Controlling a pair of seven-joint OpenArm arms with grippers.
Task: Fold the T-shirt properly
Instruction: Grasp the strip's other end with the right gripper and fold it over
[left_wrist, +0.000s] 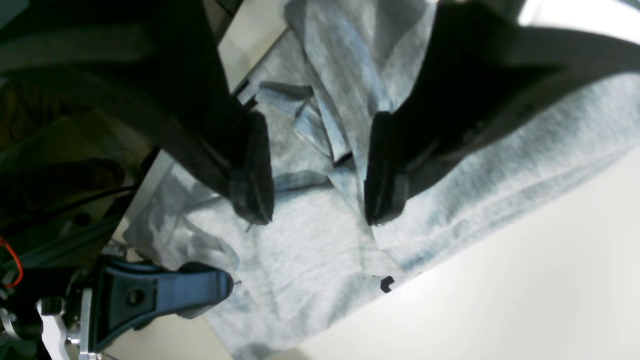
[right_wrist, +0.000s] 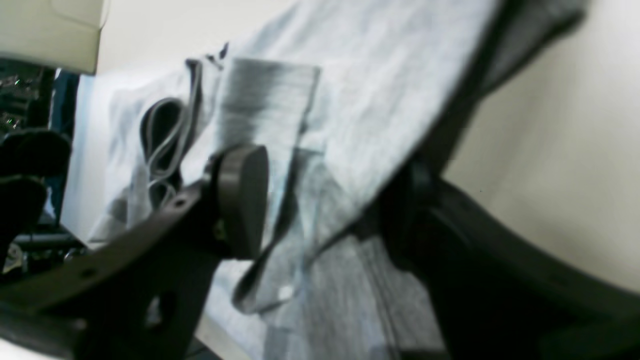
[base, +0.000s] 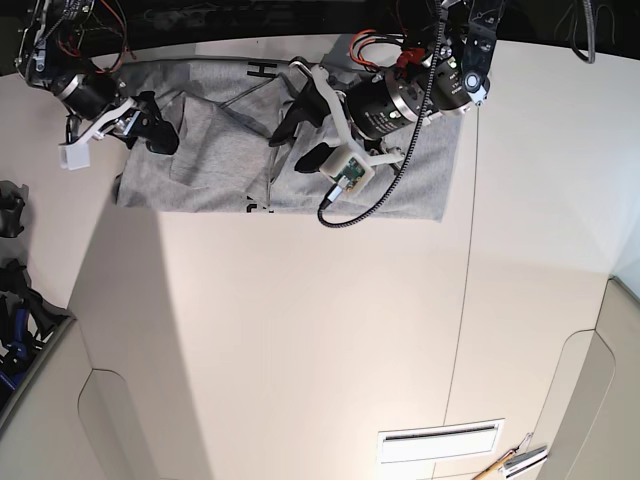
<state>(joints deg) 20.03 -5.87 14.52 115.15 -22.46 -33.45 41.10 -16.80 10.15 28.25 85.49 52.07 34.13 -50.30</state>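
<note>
The pale worktop (base: 320, 330) takes up most of the base view, and the T-shirt (base: 215, 170) lies along its far edge as a wide grey band, its long axis running side to side across that view. It is rumpled and part folded, with a raised fold near its middle and a strip of black lettering showing at its near hem.

Both arms work over the shirt itself. The left gripper (left_wrist: 315, 172) hangs above the middle of the T-shirt (left_wrist: 310, 240), jaws spread wide with wrinkled cloth and a loose flap showing in the gap beneath them; nothing is pinched. The right gripper (right_wrist: 325, 200) sits at the shirt's end on the base view's left, near a sleeve. Its jaws also stand apart, and the blurred wrist view shows cloth (right_wrist: 350, 100) passing between them, though whether either pad touches it cannot be told.

Judging from this, the central fold lies straight below the left jaws, so that arm is better placed to take it, while the right arm is nearer the sleeve end.
</note>
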